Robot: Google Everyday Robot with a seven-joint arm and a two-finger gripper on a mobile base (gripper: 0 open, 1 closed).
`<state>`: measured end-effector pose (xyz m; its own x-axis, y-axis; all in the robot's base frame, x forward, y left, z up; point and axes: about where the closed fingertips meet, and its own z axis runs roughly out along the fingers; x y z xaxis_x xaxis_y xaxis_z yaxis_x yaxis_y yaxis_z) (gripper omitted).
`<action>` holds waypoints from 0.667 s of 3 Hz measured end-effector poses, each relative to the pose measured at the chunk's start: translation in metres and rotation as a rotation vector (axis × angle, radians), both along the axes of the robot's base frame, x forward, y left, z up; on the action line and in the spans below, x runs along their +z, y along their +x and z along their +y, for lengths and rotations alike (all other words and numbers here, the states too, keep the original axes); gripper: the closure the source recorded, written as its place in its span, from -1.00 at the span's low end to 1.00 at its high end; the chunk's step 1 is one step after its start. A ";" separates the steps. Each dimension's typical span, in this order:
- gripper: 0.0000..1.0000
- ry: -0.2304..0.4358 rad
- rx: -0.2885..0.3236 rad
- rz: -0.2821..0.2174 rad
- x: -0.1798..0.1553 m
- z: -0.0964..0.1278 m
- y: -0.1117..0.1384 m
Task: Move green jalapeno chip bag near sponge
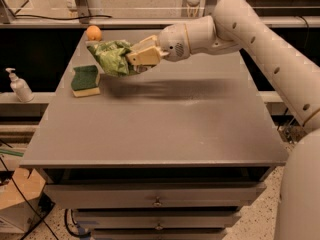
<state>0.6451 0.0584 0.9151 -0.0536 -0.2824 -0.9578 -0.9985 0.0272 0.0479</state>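
The arm [260, 49] was glossy cream-white, thick and rounded, with small dark dimples along its links. Its tan, blocky gripper [131, 59] sat just left of centre.

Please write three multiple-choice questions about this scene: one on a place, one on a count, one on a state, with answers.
1. On which part of the table is the sponge? A) left B) middle C) right
2. How many orange fruits are on the table? A) one B) two C) three
3. The green jalapeno chip bag is: A) flat on the table B) being released above the table by the gripper C) under the sponge
Answers: 1 A, near the left edge; 2 A, one at the far left corner; 3 B, the gripper is letting go of it, shadow beneath.
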 end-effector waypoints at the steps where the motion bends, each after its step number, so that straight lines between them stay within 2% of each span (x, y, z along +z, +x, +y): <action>1: -0.27 -0.005 0.001 0.048 -0.014 0.008 -0.009; 2: -0.73 -0.020 -0.027 0.057 -0.021 0.005 -0.009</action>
<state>0.6364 0.0634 0.8938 -0.1156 -0.2992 -0.9472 -0.9931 0.0559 0.1035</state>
